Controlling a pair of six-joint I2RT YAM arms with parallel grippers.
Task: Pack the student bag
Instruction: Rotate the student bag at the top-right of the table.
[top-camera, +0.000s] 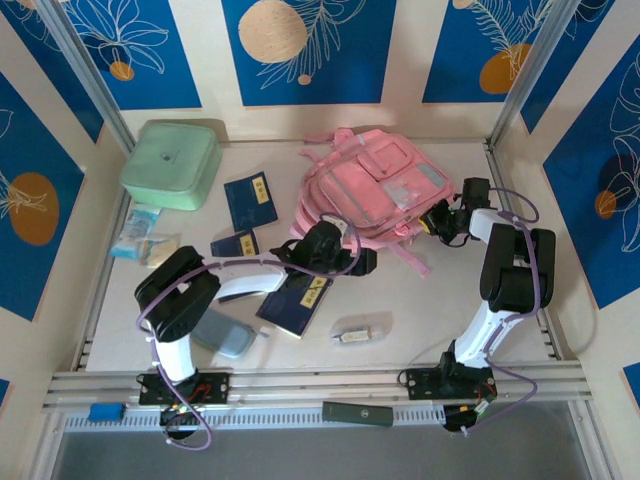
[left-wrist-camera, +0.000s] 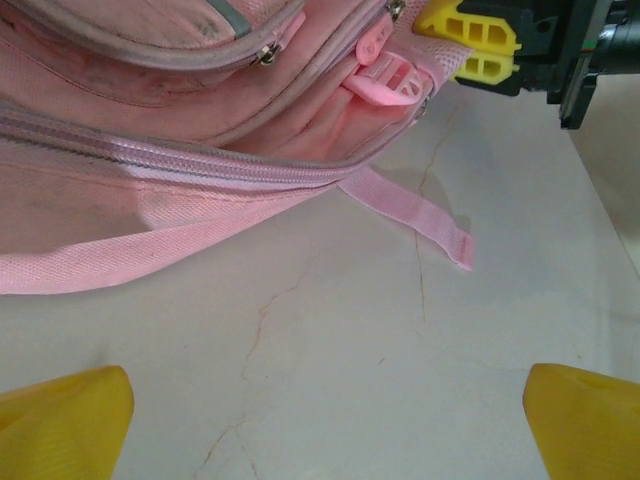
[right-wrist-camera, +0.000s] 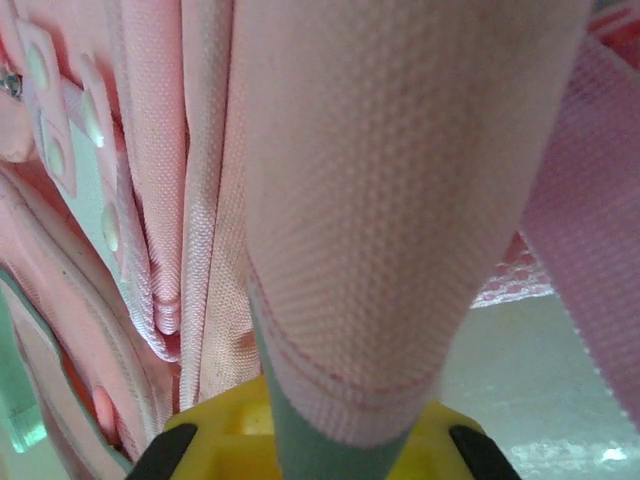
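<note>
The desk (top-camera: 420, 310) carries the bag (top-camera: 365, 185), which lies flat near its back edge, pockets up, by far the biggest thing there. The step in hand looks like getting the bag open before anything goes in, so the work belongs at its near edge. The right pincer (top-camera: 437, 220) sits at the bag's right side, clamped shut on a fold of the bag's pink fabric, which the right wrist view shows pinched between the yellow jaws. That hold seems best used as an anchor: pull gently up and away from the bag so the cloth goes taut without dragging the whole bag across the desk. The left pincer (left-wrist-camera: 325, 425) hovers just in front of the bag's near edge with its jaws spread wide and nothing between them. The mint-green box (top-camera: 172, 163) rests well to the left of the bag, and the blue booklets (top-camera: 250, 200) lie left and in front of it, waiting. The long zip (left-wrist-camera: 200, 165) along the bag's near side looks closed. The left pincer should probably go for the small pink zip pull (left-wrist-camera: 372, 42), steering clear of the loose strap (left-wrist-camera: 415, 215) trailing from the bag, since grabbing that would open nothing.
</note>
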